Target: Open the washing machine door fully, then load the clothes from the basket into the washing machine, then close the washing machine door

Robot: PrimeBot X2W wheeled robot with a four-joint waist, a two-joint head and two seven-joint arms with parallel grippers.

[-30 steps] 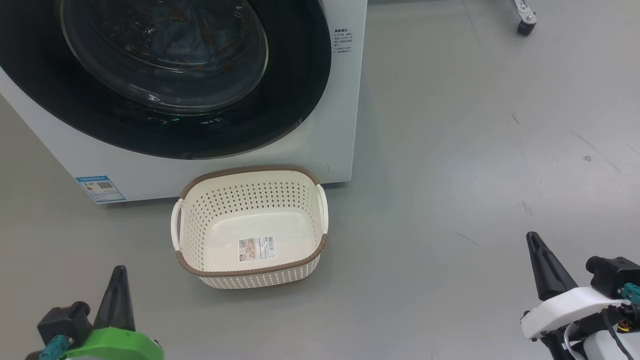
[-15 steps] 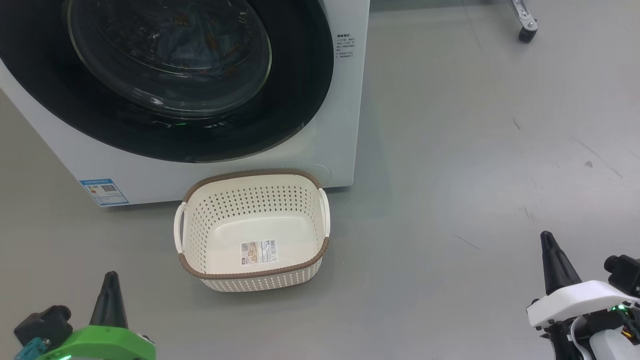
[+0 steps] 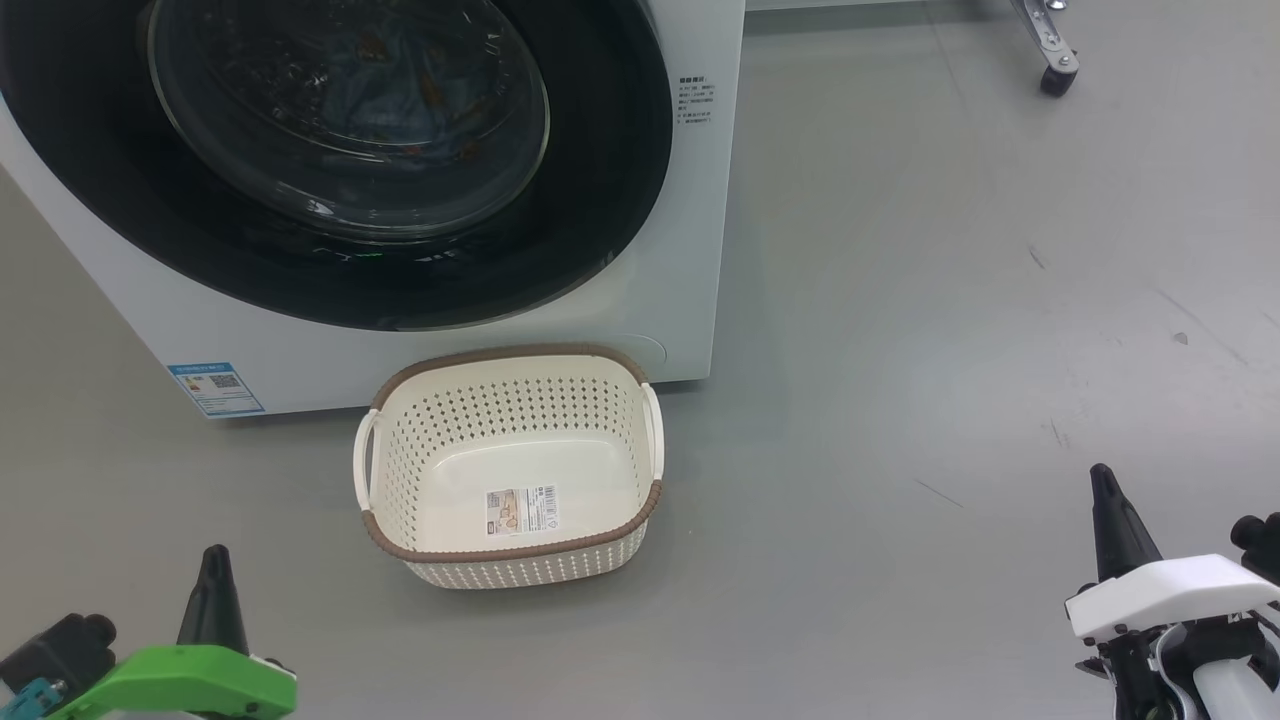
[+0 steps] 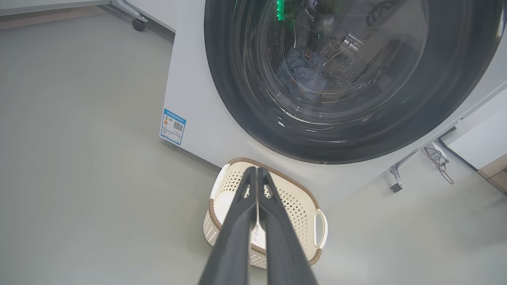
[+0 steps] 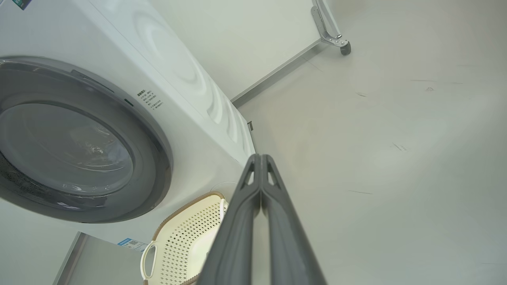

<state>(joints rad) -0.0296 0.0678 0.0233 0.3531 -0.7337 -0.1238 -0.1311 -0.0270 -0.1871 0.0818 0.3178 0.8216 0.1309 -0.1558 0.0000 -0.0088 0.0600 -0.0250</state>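
Observation:
The washing machine (image 3: 690, 250) stands at the upper left, and the washing machine door (image 3: 400, 280) lies flat against its front, shut. Through the glass window I see the clothes (image 3: 400, 90), blue fabric with orange marks, inside the drum; the left wrist view shows the clothes (image 4: 305, 71) too. The basket (image 3: 505, 400) sits on the floor just before the machine, with nothing in it but a barcode sticker. My left gripper (image 3: 213, 555) is at the lower left, shut and holding nothing. At the lower right my right gripper (image 3: 1101, 475) is shut too, well clear of the basket.
Grey floor spreads out to the right of the machine. A castor wheel (image 3: 1052, 80) on a metal leg stands at the far upper right. A blue label (image 3: 215, 387) marks the machine's lower front. Beside the machine, a metal foot (image 4: 396, 182) and a cable (image 4: 437, 160) lie on the floor.
The head camera has shifted a little, so the whole picture slid down and right. Both grippers have drawn slightly lower and outward in that view, still shut. Basket and door have not moved.

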